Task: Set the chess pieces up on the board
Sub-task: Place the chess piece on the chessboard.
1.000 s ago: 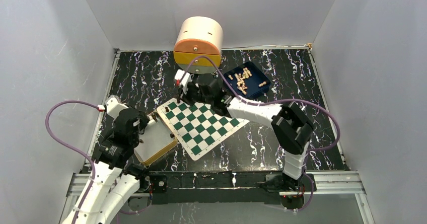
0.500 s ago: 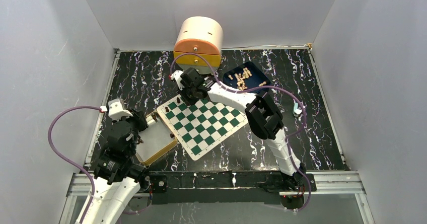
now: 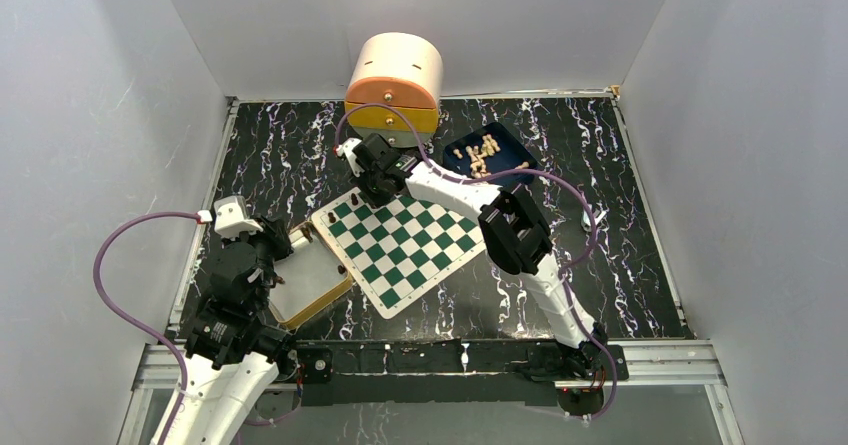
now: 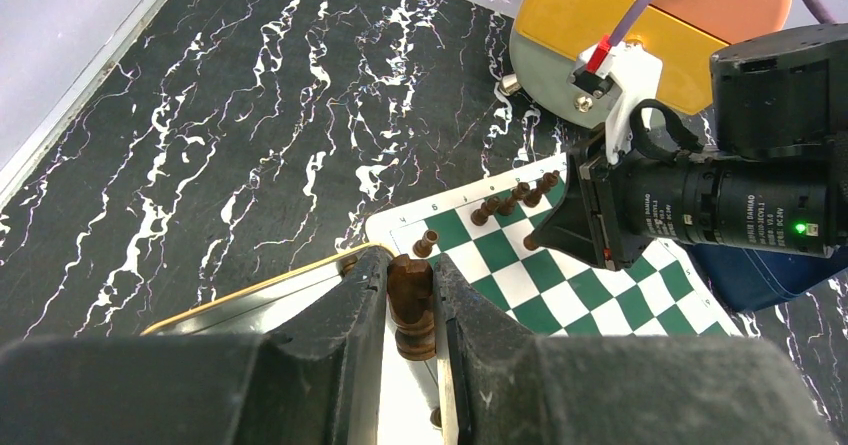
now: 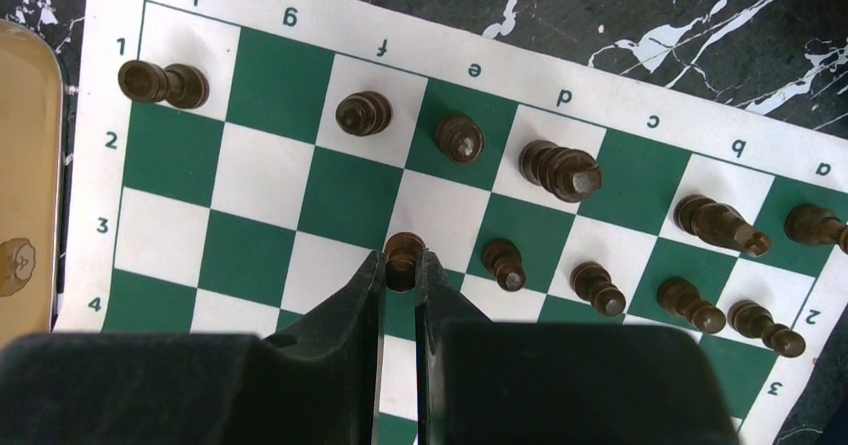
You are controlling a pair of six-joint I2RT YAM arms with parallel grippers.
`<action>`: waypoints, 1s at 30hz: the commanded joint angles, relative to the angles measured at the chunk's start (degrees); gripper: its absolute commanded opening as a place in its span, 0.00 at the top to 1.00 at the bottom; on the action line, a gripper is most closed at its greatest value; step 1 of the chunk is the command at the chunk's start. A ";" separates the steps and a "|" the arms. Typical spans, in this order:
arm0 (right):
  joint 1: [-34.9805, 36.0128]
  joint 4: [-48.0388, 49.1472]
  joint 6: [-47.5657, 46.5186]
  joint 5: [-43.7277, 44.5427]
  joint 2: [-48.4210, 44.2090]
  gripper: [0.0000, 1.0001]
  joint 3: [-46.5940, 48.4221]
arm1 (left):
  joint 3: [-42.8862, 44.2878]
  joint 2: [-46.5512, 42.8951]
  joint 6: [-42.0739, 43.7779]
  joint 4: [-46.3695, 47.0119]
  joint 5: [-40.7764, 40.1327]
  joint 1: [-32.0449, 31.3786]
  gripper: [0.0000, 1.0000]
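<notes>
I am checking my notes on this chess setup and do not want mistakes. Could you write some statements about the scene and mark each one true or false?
1. The left pincer is shut on a dark chess piece. True.
2. The right pincer hangs open and empty over the board. False: it grips a second dark piece.
3. The pale pieces lie in the blue tray. True.
4. Square g of the first row holds a piece. False: that square is bare, while h and f beside it are occupied.
</notes>
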 commanded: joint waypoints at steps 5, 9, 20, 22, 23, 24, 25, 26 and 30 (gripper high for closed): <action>-0.35 0.12 0.99 1.73 2.68 0.86 4.71 | 0.17 -0.73 0.56 2.14 -0.27 0.32 1.00; -0.35 -0.10 0.99 2.67 3.31 0.85 4.99 | 0.14 -1.05 0.48 2.23 -0.23 0.30 1.00; -0.76 -0.05 0.99 2.88 4.24 0.84 5.24 | -0.08 -1.19 0.49 2.36 0.00 0.29 1.00; -0.71 -0.09 0.99 2.84 4.62 0.83 5.49 | -0.04 -1.19 0.43 2.39 0.03 0.32 1.00; -0.72 -0.15 1.89 2.87 4.72 0.82 5.66 | -0.02 -1.21 0.41 2.40 0.01 0.27 1.00; -0.82 -0.22 2.18 2.86 4.82 0.81 5.75 | -0.02 -1.21 0.41 2.41 0.02 0.31 1.00; -0.84 -0.20 2.22 2.87 4.88 0.80 5.78 | -0.03 -1.23 0.41 2.36 0.04 0.32 1.00; -0.82 -0.16 2.30 2.85 4.91 0.78 5.82 | -0.08 -1.23 0.38 2.35 -0.01 0.25 1.00; -0.79 -0.14 2.48 2.48 4.76 0.71 6.25 | -0.06 -1.15 0.41 2.40 -0.08 0.26 1.00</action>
